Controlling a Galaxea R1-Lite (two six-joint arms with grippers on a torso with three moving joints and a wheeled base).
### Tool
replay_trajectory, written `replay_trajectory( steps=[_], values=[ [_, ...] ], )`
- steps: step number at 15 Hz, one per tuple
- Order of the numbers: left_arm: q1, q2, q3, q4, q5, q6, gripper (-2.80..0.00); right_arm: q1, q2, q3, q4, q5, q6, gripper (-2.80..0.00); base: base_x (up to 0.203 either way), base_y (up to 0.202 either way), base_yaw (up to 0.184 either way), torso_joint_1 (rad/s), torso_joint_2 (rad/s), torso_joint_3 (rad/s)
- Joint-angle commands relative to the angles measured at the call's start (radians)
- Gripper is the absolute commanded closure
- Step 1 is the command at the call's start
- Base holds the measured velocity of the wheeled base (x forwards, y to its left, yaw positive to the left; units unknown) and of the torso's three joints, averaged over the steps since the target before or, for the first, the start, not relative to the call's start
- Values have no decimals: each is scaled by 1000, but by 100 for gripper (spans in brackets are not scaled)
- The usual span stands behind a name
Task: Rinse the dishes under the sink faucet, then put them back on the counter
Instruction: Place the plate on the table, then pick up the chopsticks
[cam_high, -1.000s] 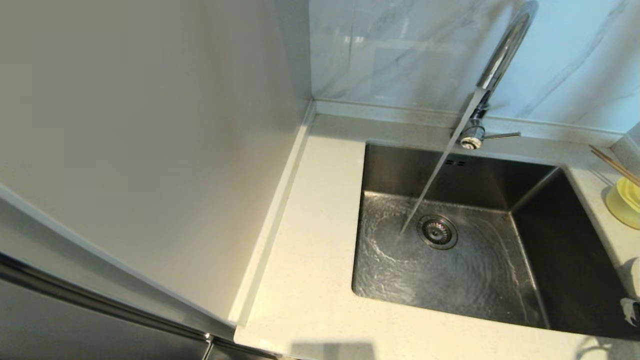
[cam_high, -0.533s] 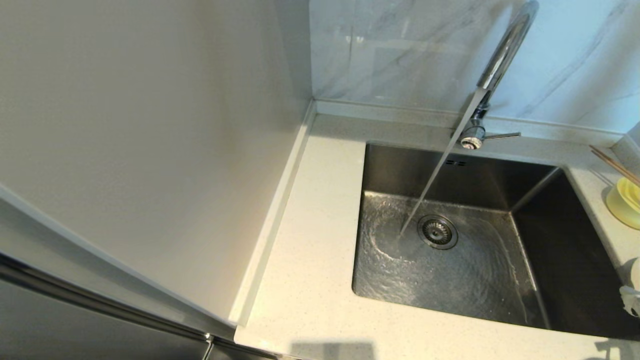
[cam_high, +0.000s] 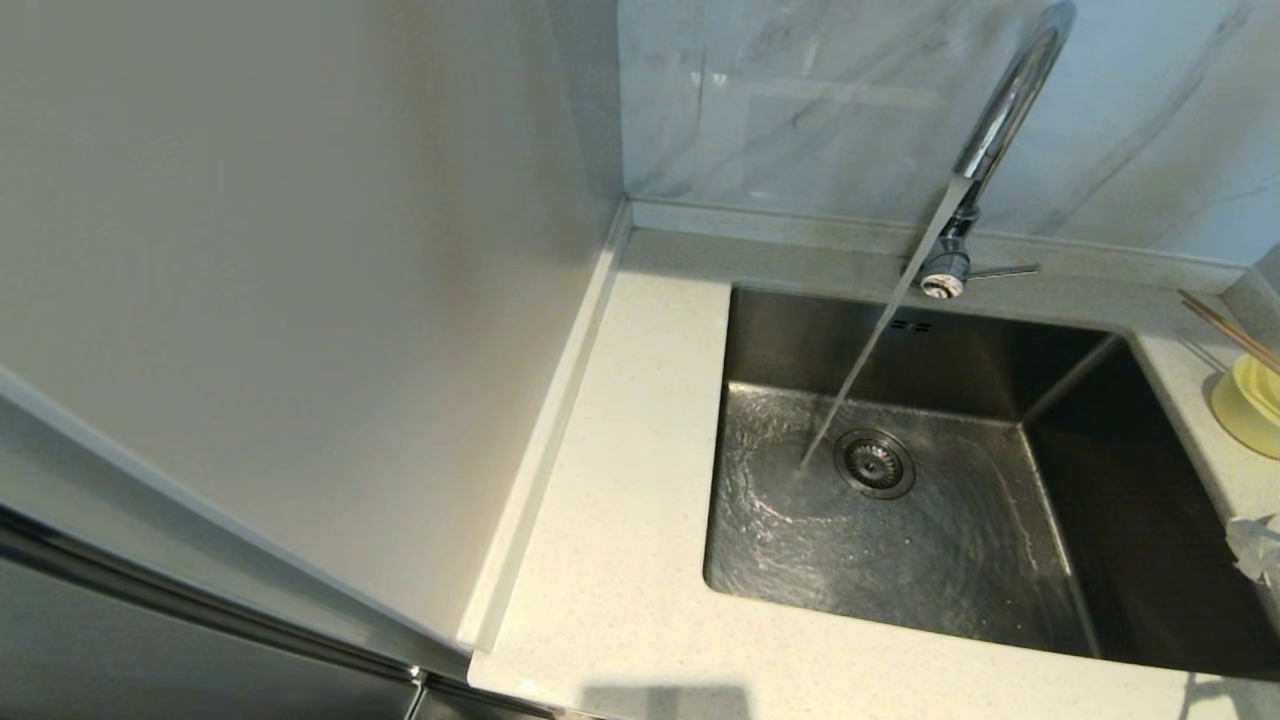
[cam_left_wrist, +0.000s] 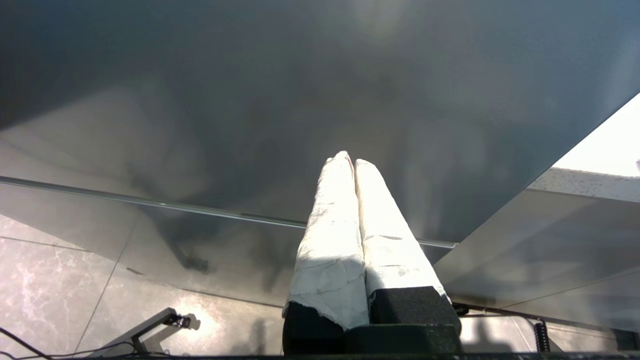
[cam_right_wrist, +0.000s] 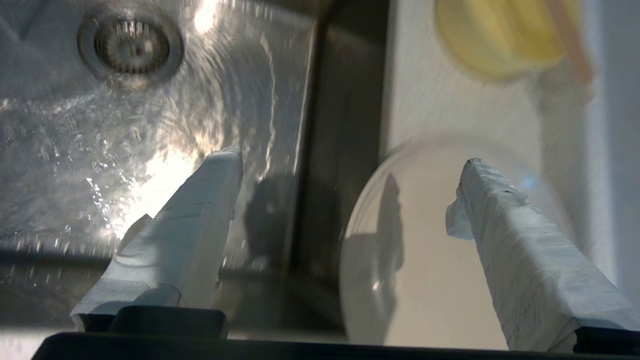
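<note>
1. Around the steel basin (cam_high: 900, 520) runs the counter (cam_high: 620, 520); water from the faucet (cam_high: 1000, 110) slants down and lands just left of the drain strainer (cam_high: 875, 463). Our head view cuts the spout off at the top edge.
2. On the counter right of the basin lies the plate (cam_right_wrist: 430, 250), seen only from the right wrist, its rim blurred and its lower part hidden behind the gripper body.
3. Farther back sits the yellow bowl (cam_high: 1250, 403), cut by the head view's right edge.
4. Across it rest the chopsticks (cam_high: 1225, 328), long axis slanting from back-left to front-right.
5. Our right gripper (cam_right_wrist: 350, 175) hangs above the plate's near-basin edge, fingers spread wide, holding nothing; the head view catches only a fingertip.
6. Our left gripper (cam_left_wrist: 352, 162) is parked low beside a cabinet front, fingers pressed together, empty.
</note>
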Motion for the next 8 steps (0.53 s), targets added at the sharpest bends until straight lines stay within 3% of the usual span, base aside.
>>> replay_trajectory(
  steps=[1,6,8],
  values=[
    [0,0,0,0,0,-1,0,0,-23,-60,-5,13,-3,-280,0,0,0,0,0,0],
    [0,0,0,0,0,0,0,15,104,-364,-1,57,-29,-280,0,0,0,0,0,0],
    [0,0,0,0,0,-1,0,53,131,-394,59,40,-121,-280,0,0,0,0,0,0]
  ],
)
